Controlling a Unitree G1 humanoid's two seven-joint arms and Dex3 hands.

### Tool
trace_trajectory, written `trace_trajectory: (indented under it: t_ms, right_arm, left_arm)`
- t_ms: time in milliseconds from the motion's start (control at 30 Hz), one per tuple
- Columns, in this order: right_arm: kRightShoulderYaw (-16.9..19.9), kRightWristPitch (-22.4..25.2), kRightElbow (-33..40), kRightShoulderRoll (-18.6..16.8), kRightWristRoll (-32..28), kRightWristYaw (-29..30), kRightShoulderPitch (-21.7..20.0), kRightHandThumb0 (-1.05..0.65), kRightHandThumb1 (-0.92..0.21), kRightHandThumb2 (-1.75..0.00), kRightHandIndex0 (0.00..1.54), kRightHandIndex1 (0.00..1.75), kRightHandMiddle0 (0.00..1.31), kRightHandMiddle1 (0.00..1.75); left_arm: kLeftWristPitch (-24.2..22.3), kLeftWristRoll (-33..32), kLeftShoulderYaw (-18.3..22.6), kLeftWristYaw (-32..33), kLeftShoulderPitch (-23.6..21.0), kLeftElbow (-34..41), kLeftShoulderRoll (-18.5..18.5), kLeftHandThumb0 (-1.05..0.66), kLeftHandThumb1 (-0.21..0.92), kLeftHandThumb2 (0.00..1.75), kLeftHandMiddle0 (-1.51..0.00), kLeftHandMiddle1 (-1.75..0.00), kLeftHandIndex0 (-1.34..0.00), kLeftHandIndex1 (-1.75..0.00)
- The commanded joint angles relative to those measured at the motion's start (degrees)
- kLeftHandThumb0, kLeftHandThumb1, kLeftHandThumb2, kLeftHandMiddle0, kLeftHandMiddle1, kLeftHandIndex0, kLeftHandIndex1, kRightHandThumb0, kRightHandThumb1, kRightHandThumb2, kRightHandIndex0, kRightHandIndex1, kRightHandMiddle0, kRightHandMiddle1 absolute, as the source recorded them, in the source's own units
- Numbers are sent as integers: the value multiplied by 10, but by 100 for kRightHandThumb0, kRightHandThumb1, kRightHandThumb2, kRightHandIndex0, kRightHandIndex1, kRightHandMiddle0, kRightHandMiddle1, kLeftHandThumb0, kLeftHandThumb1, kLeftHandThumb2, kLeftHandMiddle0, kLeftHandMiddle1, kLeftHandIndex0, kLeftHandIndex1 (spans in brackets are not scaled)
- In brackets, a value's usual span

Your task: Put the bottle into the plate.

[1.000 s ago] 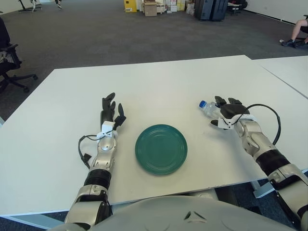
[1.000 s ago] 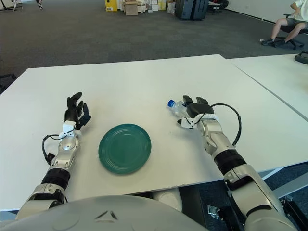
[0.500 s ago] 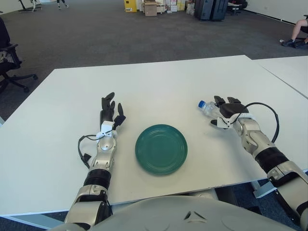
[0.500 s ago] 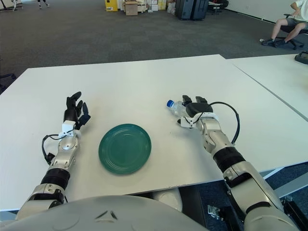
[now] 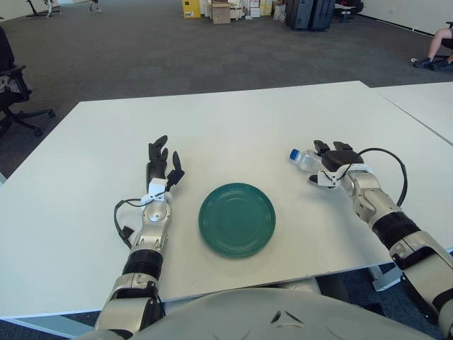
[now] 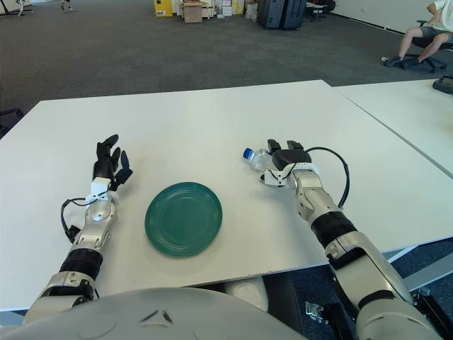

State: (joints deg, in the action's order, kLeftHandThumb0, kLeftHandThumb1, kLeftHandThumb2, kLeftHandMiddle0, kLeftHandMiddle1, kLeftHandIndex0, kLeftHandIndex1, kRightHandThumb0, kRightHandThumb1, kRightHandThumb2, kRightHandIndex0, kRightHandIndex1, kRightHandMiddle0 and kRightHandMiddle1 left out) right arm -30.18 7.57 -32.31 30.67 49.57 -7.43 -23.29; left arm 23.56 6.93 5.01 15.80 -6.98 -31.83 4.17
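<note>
A small clear bottle [image 5: 304, 159] with a blue cap lies tilted, cap pointing left, to the right of the round green plate [image 5: 236, 219]. My right hand [image 5: 328, 164] is open at the bottle's right end, not holding it. The bottle's cap and most of its body show on the left. The plate holds nothing and sits in the near middle of the white table [image 5: 233, 127]. My left hand [image 5: 163, 166] shows left of the plate with fingers spread, holding nothing.
A second white table [image 5: 425, 106] adjoins on the right, with a seam between. Boxes and dark cases [image 5: 311, 13] stand far back on the carpet. A person sits at the far right [image 6: 425, 32]. An office chair [image 5: 10, 92] is at the left.
My right hand has shifted slightly left and away, toward the plate side. The left hand and plate have not moved.
</note>
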Motion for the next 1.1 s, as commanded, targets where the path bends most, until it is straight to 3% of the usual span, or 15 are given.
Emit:
trace_trajectory:
  t_ms: [0, 200, 567, 800, 1067]
  right_arm:
    - [-24, -29, -51, -26, -22, -43, 26, -105, -92, -70, 10, 5, 1, 19]
    - [-24, -69, -75, -23, -55, -97, -2, -105, -92, -71, 20, 12, 0, 41]
    - [-33, -114, -132, -27, -94, -229, -80, -105, -92, -75, 5, 34, 0, 50]
    - [-53, -102, -142, -34, -78, -258, -96, -105, -92, -74, 0, 39, 0, 52]
    - [-71, -70, -153, -43, -67, -259, -92, -103, -92, -72, 0, 31, 0, 49]
  left_arm:
    - [-7, -1, 4, 1, -1, 6, 3, -75, 92, 83, -38, -1, 0, -81]
    - [-4, -2, 6, -1, -2, 4, 4, -74, 92, 83, -39, -1, 0, -80]
    - [-3, 1, 7, 0, -1, 8, 5, -75, 92, 84, -38, -1, 0, -80]
    - [-8, 3, 6, 0, 1, 11, 5, -75, 92, 85, -39, -1, 0, -80]
    - [-12, 4, 5, -1, 4, 18, 4, -75, 92, 84, -39, -1, 0, -80]
